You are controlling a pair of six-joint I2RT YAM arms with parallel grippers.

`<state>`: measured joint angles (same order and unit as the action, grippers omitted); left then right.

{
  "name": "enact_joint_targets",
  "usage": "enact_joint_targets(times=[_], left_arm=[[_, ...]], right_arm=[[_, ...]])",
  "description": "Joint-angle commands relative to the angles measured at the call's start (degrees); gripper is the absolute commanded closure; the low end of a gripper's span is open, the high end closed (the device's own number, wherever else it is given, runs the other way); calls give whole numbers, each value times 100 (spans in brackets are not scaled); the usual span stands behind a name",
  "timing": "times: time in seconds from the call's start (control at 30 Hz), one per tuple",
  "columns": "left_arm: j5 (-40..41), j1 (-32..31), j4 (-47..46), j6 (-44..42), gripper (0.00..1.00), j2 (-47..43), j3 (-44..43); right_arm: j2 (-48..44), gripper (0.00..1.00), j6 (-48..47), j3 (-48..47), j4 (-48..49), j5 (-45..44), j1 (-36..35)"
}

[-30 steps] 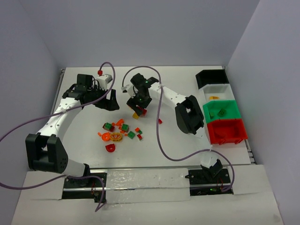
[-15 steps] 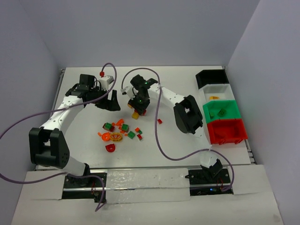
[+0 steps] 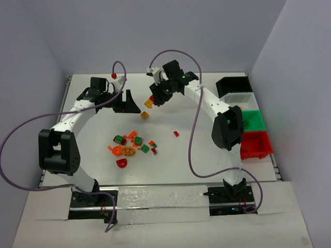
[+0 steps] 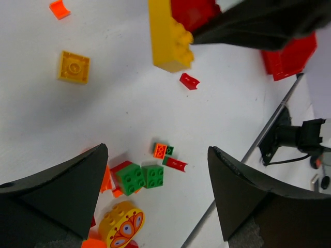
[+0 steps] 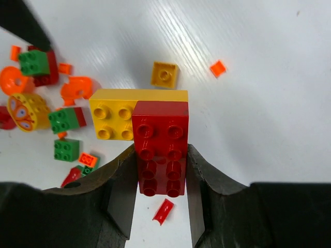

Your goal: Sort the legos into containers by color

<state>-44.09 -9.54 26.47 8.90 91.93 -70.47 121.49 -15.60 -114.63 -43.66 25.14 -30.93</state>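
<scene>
My right gripper [image 3: 158, 98] [image 5: 161, 175] is shut on a long red brick [image 5: 160, 150] with a yellow brick [image 5: 116, 116] stuck to it, held in the air above the table. In the left wrist view the yellow brick [image 4: 168, 36] hangs at the top. My left gripper [image 3: 129, 106] [image 4: 155, 155] is open and empty, just left of the right one. The pile of legos [image 3: 132, 144] lies mid-table, with green bricks [image 4: 142, 176] and a yellow round piece [image 4: 121, 225]. The black [image 3: 234, 86], white [image 3: 243, 101], green [image 3: 253, 120] and red [image 3: 257, 146] containers stand in a row at the right.
A small yellow square plate [image 3: 145, 114] [image 5: 165, 74] lies apart from the pile, below the grippers. A red curved bit [image 3: 176, 134] [image 5: 164, 212] lies alone to the right. The right arm's forearm [image 3: 227, 126] partly covers the bins. Purple cables loop over the table.
My right gripper has risen and moved back, carrying the red and yellow bricks away from the pile. My left gripper has shifted slightly right.
</scene>
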Motion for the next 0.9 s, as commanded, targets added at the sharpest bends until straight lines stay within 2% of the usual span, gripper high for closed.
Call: enact_joint_targets(times=[0.0, 0.17, 0.43, 0.67, 0.87], left_arm=[[-444, 31, -308, 492, 14, 361, -558], [-1035, 31, -466, 717, 18, 588, -765], [-1519, 18, -307, 657, 25, 960, -909], [-1568, -150, 227, 221, 30, 1278, -1132], [-1680, -171, -85, 487, 32, 1284, -1109]], right_arm=[[-545, 100, 90, 289, 472, 124, -223], [-766, 100, -100, 545, 620, -35, -299], [-1191, 100, -257, 938, 1019, -124, -424], [-1333, 100, -327, 1066, 1169, -182, -560], [-1477, 100, -624, 1238, 1244, -322, -735]])
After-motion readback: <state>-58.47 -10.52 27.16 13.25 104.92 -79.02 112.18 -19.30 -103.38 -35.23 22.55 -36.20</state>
